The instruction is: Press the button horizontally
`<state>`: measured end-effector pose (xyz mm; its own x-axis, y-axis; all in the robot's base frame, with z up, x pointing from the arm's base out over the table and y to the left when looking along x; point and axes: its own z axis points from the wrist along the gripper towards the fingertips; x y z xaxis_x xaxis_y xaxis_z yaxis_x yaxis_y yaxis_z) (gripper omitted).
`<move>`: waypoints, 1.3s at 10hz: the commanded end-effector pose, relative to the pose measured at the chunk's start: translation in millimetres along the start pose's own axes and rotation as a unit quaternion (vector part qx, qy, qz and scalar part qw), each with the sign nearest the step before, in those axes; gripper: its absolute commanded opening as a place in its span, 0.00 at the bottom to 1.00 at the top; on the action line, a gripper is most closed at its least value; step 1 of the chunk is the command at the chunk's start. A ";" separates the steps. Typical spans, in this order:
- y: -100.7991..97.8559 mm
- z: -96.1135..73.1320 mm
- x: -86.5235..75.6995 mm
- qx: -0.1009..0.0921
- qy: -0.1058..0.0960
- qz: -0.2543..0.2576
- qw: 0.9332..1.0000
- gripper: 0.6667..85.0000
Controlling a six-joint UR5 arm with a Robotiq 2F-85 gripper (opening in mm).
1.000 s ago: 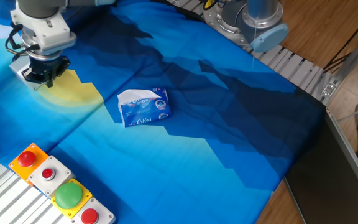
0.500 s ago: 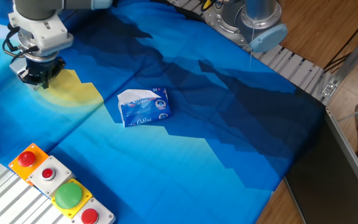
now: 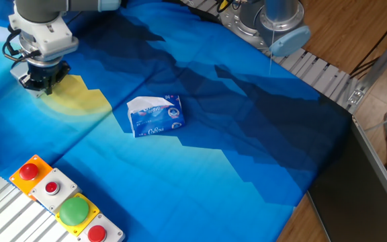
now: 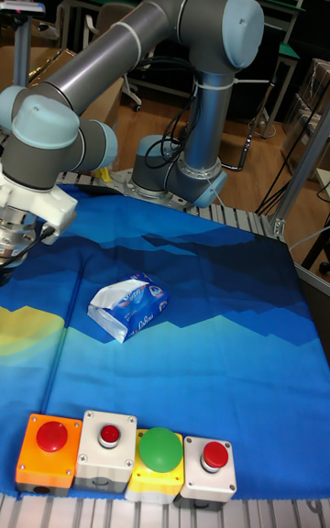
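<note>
My gripper [image 3: 43,85] hangs at the far left of the table, over the yellow patch of the blue cloth [image 3: 234,134]. Its dark fingers point down at the cloth, and no gap or contact between the tips shows. The button, a small green one in a light-grey box, has only part of its box in sight, under the gripper. The button itself may be hidden behind the gripper. In the tall fixed view most of the arm shows, and the left edge cuts the gripper off.
A blue-and-white tissue pack [image 3: 155,115] lies mid-cloth. Along the front left edge stand an orange box with a red button [image 3: 29,173], a white box with a red button [image 3: 51,188], a large green dome on yellow [image 3: 74,210] and another white box with a red button [image 3: 97,234]. The arm's base [image 3: 274,20] stands at the back.
The gripper shifted slightly left and towards the front between one second and half a second ago. It has stayed still since then.
</note>
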<state>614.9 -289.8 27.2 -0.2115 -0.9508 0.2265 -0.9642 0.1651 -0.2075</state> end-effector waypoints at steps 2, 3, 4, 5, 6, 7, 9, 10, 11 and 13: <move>2.8 -0.5 3.0 -0.005 0.001 0.014 1.000 0.00; 3.5 -0.5 3.6 -0.006 0.002 0.015 1.000 0.00; 4.3 -0.4 4.3 -0.007 0.003 0.016 1.000 0.00; 5.0 0.0 6.0 -0.008 0.005 0.016 1.000 0.00; 6.9 0.4 7.7 -0.012 0.008 0.018 1.000 0.00; 7.9 1.5 8.9 -0.013 0.009 0.020 1.000 0.00; 10.3 2.9 9.6 -0.016 0.011 0.023 1.000 0.00; 11.3 2.9 10.7 -0.018 0.015 0.024 0.999 0.00; 13.3 2.6 12.7 -0.020 0.021 0.028 0.999 0.00; 14.3 3.9 18.4 -0.022 0.033 0.034 0.999 0.00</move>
<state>601.2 -301.3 24.9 -0.2586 -0.9290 0.2646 -0.9593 0.2149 -0.1832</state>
